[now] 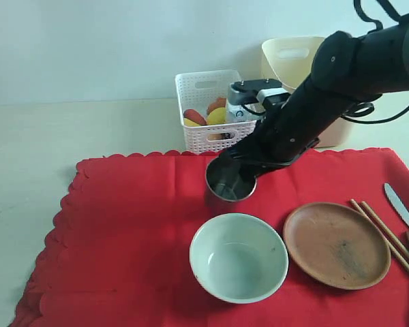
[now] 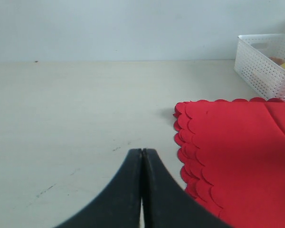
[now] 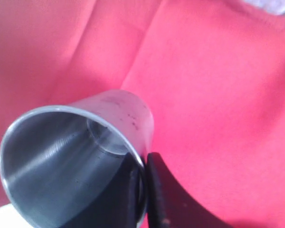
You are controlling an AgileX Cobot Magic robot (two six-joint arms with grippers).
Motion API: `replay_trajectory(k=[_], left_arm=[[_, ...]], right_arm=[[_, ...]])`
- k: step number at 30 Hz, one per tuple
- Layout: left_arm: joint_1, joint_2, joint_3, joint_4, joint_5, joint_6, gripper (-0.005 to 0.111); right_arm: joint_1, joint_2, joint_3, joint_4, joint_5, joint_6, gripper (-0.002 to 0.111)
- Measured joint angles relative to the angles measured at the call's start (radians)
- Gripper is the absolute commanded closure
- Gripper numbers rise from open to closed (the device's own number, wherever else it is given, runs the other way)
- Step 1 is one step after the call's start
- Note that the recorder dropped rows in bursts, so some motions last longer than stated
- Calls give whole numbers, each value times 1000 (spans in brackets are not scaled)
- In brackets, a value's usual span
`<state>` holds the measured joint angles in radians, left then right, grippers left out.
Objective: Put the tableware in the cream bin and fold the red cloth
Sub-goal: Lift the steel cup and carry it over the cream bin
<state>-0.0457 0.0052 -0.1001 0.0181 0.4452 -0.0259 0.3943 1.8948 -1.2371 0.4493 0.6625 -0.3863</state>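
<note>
Steel cup [image 3: 76, 161] on the red cloth [image 1: 136, 225] is clamped at the rim by the right end effector [image 3: 143, 159]; left end effector [image 2: 142, 152] is closed, empty.

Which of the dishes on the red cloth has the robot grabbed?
The small steel cup: the right gripper is shut on its rim, one finger inside, one outside. The pale bowl and brown plate sit free.

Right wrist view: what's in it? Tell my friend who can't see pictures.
The right claw pinches the rim of a small steel cup, one finger inside and one outside. The cup is empty, and the red cloth fills nearly all the rest.
</note>
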Motion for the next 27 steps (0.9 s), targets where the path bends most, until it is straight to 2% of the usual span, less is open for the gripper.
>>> replay_trajectory(k=[12, 20, 27], left_arm=[[0, 0, 0, 0, 0, 0, 107], [0, 0, 0, 0, 0, 0, 107], [0, 0, 0, 0, 0, 0, 107]], right_arm=[[0, -205, 0, -2, 20, -4, 108], [-5, -295, 0, -38, -41, -4, 108], [-74, -298, -40, -36, -104, -4, 108]])
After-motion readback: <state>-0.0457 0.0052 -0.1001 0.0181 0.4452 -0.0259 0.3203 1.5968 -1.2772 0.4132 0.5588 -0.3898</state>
